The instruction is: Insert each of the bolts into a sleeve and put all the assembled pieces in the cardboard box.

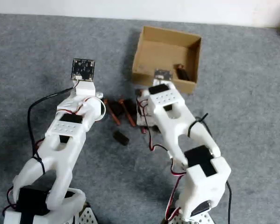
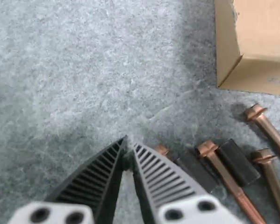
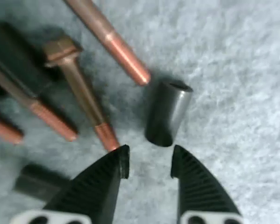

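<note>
Your right hand (image 3: pixel 149 163) hangs low over the table (image 3: pixel 238 70), jaws parted and empty, likely lined up to take the sleeve (image 3: pixel 167 114) lying just beyond its tips; bolts (image 3: pixel 79 88) lie beside that sleeve; your left hand (image 2: pixel 129 154) is pinched closed, holding nothing; the cardboard box (image 1: pixel 165 49) stands farther off.

Bolts (image 3: pixel 81 88) are copper-toned metal with a dull shine; the sleeve (image 3: pixel 167 113) smooth, black, faintly glossy; the box (image 2: pixel 256 42) matt cardboard; the bench (image 2: pixel 83 70) rough grey felt.
</note>
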